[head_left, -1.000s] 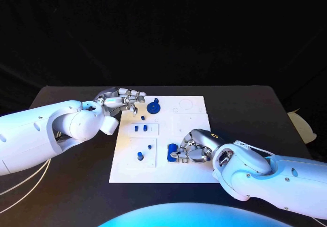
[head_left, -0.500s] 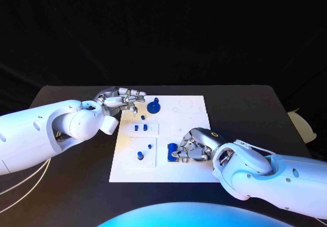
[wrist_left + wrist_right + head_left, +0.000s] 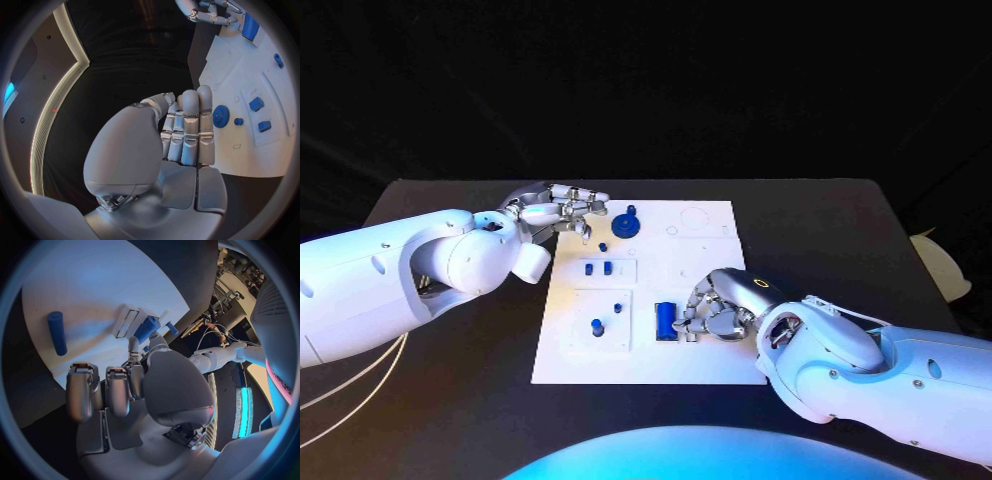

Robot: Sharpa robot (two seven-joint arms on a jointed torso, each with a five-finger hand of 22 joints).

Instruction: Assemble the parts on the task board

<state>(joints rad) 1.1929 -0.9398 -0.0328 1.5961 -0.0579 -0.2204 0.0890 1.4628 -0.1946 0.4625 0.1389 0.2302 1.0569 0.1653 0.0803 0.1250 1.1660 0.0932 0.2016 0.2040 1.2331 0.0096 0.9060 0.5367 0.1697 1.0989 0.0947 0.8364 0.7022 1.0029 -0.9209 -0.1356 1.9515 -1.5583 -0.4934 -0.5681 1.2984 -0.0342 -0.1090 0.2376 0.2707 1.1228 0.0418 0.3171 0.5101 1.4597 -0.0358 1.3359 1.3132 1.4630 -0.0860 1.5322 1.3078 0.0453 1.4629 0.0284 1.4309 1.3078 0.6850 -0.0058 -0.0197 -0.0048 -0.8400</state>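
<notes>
- Two hands working: right hand (image 3: 714,312) is hovering with fingers closed over the task board (image 3: 708,365), beside the blue block (image 3: 665,320).
- Left hand (image 3: 557,212) is hovering at the board's far-left corner, fingers curled in, grasping nothing.
- Insertion step probably in hand; next move is needing alignment over a socket, then pressing down.

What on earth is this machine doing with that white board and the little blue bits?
A two-armed robot is fitting small blue parts into a white task board. Its right hand is over the board, fingers at an upright blue block. Its left hand waits at the board's far left corner, fingers curled, holding nothing, beside a round blue part.
</notes>
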